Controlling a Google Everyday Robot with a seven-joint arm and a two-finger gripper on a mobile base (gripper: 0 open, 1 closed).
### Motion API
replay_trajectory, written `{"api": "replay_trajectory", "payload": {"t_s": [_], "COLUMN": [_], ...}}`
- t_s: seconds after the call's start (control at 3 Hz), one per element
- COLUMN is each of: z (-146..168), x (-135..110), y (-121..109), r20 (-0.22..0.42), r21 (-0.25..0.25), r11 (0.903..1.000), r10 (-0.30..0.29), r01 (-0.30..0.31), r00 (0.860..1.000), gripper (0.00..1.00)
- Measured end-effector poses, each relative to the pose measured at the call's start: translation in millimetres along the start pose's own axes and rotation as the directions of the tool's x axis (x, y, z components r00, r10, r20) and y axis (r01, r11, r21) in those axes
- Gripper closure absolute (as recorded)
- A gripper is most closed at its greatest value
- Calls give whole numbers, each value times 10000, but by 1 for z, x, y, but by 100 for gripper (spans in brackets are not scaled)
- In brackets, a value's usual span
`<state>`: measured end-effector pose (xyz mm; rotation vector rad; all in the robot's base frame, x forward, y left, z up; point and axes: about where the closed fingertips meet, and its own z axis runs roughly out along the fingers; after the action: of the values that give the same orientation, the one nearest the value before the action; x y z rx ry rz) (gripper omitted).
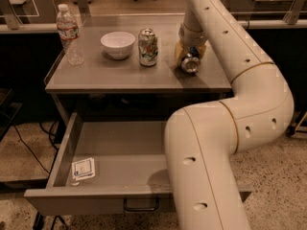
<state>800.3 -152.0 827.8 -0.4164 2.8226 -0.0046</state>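
Camera view: pincer (190, 55) closed around a tipped can (191, 64) on the table (110, 75).

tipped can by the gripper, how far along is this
Done: the drawer stands open, with a small packet in it. In hand: the gripper is down at the tipped can on the right of the table. Left: that can appears to rest on the tabletop, not lifted; the bottle, bowl and upright can stand untouched.

Single high view, close, angled down past the arm (249, 95); gripper (190, 60) on the tabletop (105, 73), right side
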Motion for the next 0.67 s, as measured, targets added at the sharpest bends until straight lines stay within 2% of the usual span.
{"api": "replay_trajectory", "payload": {"t_s": [0.33, 0.67], "z": [-33, -58], "x": [8, 19], "y": [3, 7], "r20": [519, 849], "r21": [-873, -1521], "r11": [9926, 9767], "r10": [-796, -1396], "r01": [839, 1513], "r00": [9955, 9866], "gripper": [100, 100]}}
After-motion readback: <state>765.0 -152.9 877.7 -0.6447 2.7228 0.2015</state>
